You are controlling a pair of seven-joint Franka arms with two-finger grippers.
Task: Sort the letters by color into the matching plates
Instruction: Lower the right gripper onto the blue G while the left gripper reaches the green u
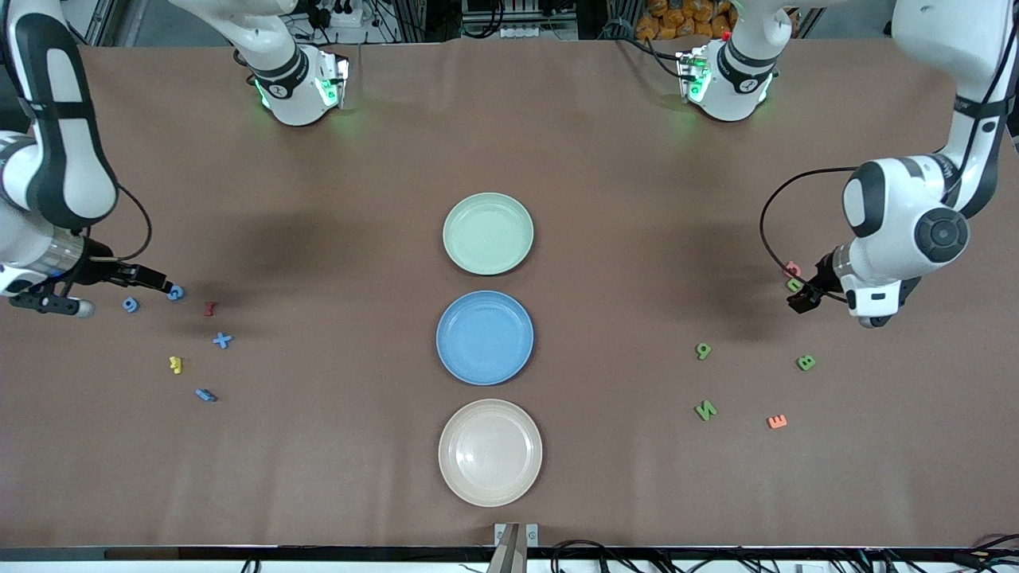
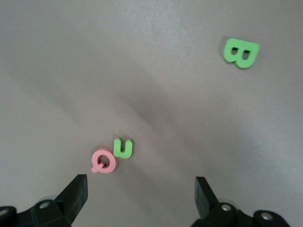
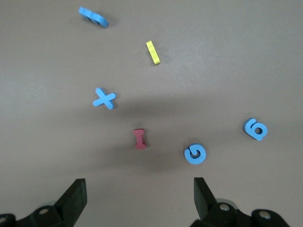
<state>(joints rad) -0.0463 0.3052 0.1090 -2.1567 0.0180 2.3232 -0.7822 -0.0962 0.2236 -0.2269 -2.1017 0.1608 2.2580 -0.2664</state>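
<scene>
Jaws of both grippers stand wide open and hold nothing.

Front view. Left gripper (image 1: 804,300) hangs low over the worktop (image 1: 318,446) at the left arm's end, just above a pink Q (image 1: 791,269) and a green U (image 1: 794,283) that lie touching. Nearer the camera at that end lie a green 9 (image 1: 703,350), a green B (image 1: 806,362), a green N (image 1: 705,410) and an orange E (image 1: 777,422), each apart from the others. Right gripper (image 1: 159,282) hangs low at the right arm's end, just beside a blue G (image 1: 176,293). Near it lie a blue 6 (image 1: 130,304) and a red I (image 1: 210,308); nearer the camera lie a blue X (image 1: 222,340), a yellow piece (image 1: 176,364) and a blue piece (image 1: 206,395) whose shape cannot be read. Three plates sit in a row mid-worktop: pale green plate (image 1: 488,233) farthest from the camera, blue plate (image 1: 485,337) in the middle, beige plate (image 1: 489,452) nearest. All three hold no letters.

Left wrist view. Two dark fingertips (image 2: 75,191) stand well apart over bare worktop. Pink Q and green U lie touching between them, a little ahead; green B lies well apart.

Right wrist view. Dark fingertips (image 3: 75,194) are spread wide. Red I and blue G lie just ahead of the gap; blue 6, blue X, the yellow piece and the tilted blue piece lie farther off.
</scene>
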